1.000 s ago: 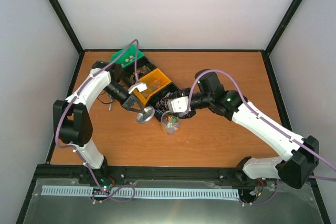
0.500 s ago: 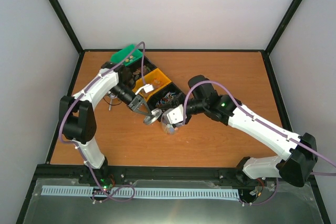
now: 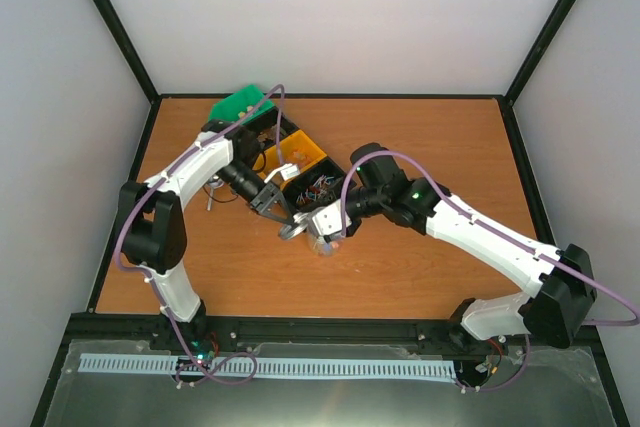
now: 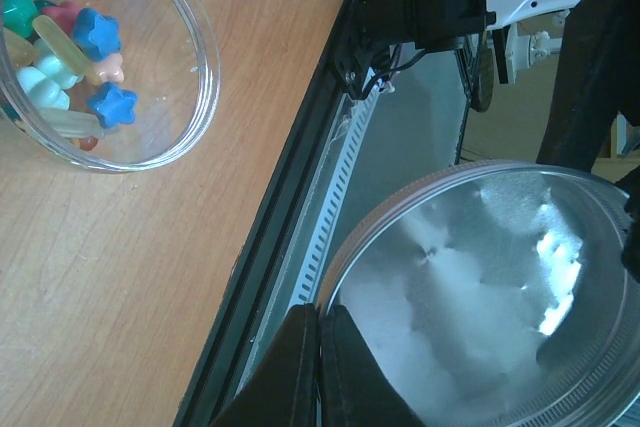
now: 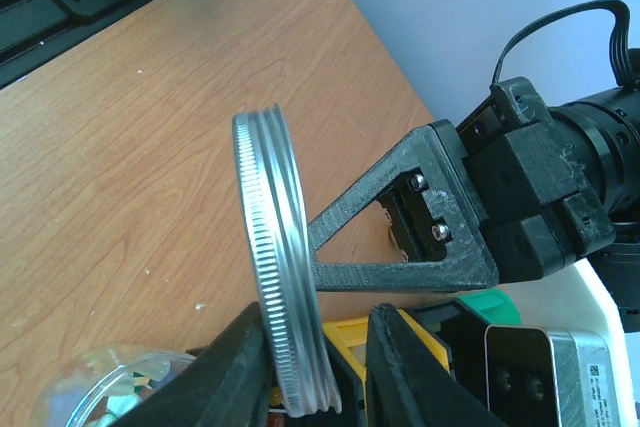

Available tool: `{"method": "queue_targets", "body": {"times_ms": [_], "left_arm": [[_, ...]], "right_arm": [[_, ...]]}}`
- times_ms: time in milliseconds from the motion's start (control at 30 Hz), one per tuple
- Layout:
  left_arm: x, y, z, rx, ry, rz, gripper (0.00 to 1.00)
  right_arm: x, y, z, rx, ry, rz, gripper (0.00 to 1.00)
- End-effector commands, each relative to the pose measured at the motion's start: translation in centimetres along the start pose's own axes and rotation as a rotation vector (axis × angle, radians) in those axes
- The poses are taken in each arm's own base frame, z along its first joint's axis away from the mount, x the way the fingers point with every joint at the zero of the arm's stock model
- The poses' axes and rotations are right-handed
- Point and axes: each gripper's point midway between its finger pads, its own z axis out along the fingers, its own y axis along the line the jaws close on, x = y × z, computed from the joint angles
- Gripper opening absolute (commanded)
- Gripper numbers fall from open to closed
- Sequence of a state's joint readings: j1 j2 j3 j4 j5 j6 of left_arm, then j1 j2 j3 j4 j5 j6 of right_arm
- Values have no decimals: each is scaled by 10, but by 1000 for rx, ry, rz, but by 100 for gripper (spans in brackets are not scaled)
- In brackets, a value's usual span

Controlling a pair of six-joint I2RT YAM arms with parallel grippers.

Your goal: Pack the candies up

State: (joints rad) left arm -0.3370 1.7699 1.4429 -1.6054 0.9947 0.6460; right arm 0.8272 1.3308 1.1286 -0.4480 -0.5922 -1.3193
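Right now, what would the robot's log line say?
left gripper: shut on silver lid | right gripper: open, straddling lid edge | glass jar: uncovered, candies inside

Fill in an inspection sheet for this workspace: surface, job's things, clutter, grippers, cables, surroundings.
Surface: wooden table, with a few pale specks in the right wrist view.
Job's things: candies lie in an open glass jar. Small coloured things show in the black bin, beside a yellow bin and a green bin.
Clutter: round silver lid, off the jar and held in the air.
Grippers: left gripper is shut on the lid's rim. Right gripper is open, with a finger on either side of the lid's edge.
Cables: purple cables run along both arms; no snag seen.
Surroundings: white walls, black frame.
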Motion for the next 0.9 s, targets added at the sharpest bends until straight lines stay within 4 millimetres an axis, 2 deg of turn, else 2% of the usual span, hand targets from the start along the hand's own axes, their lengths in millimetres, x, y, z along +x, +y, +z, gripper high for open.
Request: {"method": "queue_targets", "body": {"times_ms": [0, 200, 333, 400, 533, 633, 733, 800, 867], "left_arm": [[-9, 0, -1, -7, -17, 8, 1], [-14, 2, -2, -25, -31, 5, 1], [-16, 2, -5, -67, -59, 30, 2], [-16, 5, -8, -104, -70, 39, 12], [-18, 19, -22, -234, -110, 59, 44], [-28, 33, -54, -400, -239, 97, 65], [-43, 39, -114, -613, -475, 152, 98], [-50, 31, -145, -758, -594, 259, 100], [-47, 20, -158, -857, -640, 365, 100]], "right_arm": [[-10, -7, -3, 8, -16, 1, 27], [-8, -7, -4, -2, -12, 94, 12], [-7, -6, -6, -7, -13, 165, 6], [-5, -5, -7, -12, -10, 198, 5], [0, -2, -10, -22, -1, 294, 4], [2, -2, -14, -34, -5, 416, 3], [6, -4, -17, -38, -7, 608, 3], [12, -5, -22, -48, -23, 761, 3], [20, -1, -25, -79, -37, 906, 3]]}}
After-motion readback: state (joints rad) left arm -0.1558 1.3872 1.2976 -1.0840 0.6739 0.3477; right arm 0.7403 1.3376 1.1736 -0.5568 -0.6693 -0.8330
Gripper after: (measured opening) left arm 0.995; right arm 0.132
